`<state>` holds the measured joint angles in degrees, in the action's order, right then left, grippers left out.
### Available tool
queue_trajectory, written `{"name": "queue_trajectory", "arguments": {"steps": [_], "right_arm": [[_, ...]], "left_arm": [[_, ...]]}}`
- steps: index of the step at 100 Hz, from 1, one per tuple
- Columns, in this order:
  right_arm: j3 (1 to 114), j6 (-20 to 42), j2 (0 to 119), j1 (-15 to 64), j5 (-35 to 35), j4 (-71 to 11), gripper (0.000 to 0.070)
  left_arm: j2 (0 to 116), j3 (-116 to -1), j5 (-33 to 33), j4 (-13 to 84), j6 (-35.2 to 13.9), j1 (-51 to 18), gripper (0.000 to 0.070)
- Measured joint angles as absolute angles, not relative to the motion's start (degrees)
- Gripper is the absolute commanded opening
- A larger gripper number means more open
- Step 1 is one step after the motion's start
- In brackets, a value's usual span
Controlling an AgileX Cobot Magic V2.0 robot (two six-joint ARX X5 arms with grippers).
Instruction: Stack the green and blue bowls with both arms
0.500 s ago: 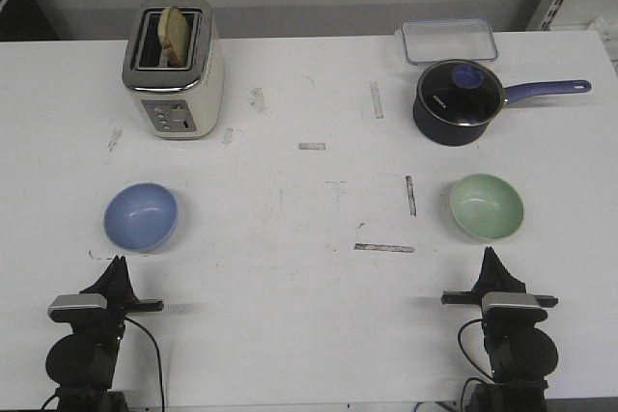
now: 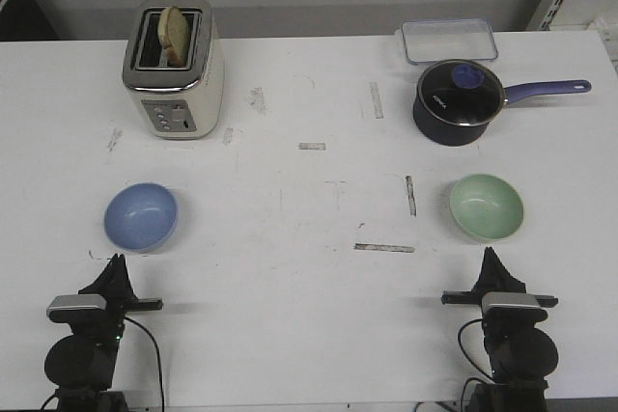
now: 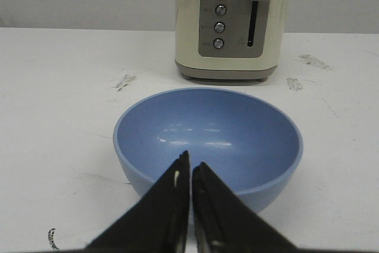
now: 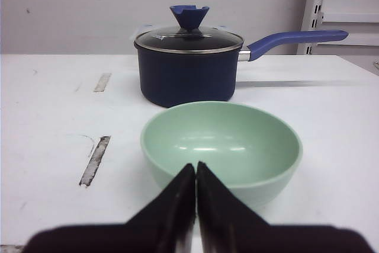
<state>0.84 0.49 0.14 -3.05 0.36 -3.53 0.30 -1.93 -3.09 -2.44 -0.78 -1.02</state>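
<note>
Claws were both closed and empty on my feeds: left claw (image 2: pixel 116 263) just short of the blue bowl (image 2: pixel 141 216), right claw (image 2: pixel 492 256) near the green bowl (image 2: pixel 486 206). Bowls sat well apart on the desk (image 2: pixel 309 229).

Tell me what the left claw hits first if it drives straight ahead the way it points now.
Most likely the blue bowl. The left claw, shut, points at its near wall, and the toaster stands farther along the same line. Whether the tips would strike the wall or pass over the rim is hard to judge.
</note>
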Motion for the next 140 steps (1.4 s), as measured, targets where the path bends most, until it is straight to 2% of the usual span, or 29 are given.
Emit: {"name": "queue_trajectory", "arguments": {"steps": [44,67,84,102,112,127,140], "right_arm": [[0.84,0.51,0.14,-3.05,1.02,-2.98,0.0],[2.11,2.17,0.14,-3.05,1.37,10.39,0.0],[15.81,1.91,4.64,-3.05,1.39,9.54,0.0],[36.75,1.74,21.39,-3.05,1.48,-4.71,0.0004],[48.62,1.67,32.27,-3.05,1.48,-15.22,0.006],[63.16,-1.1,46.35,-3.11,1.32,-30.06,0.0266],[68.07,-3.4,55.66,-4.75,0.84,-38.39,0.046]], "left_arm": [[0.3,-1.93,-3.09,-2.46,-2.68,-1.02,0.0003],[0.3,-1.93,-3.09,-2.37,-2.72,-1.02,0.0003],[0.3,-1.93,-3.09,-2.35,-2.72,-1.02,0.0003],[0.3,-1.93,-3.09,-2.35,-2.72,-1.02,0.0003],[0.3,-1.93,-3.09,-2.35,-2.72,-1.02,0.0003],[0.3,-1.93,-3.09,-2.35,-2.72,-1.02,0.0003],[0.3,-1.93,-3.09,-2.31,-2.72,-1.02,0.0003]]}}
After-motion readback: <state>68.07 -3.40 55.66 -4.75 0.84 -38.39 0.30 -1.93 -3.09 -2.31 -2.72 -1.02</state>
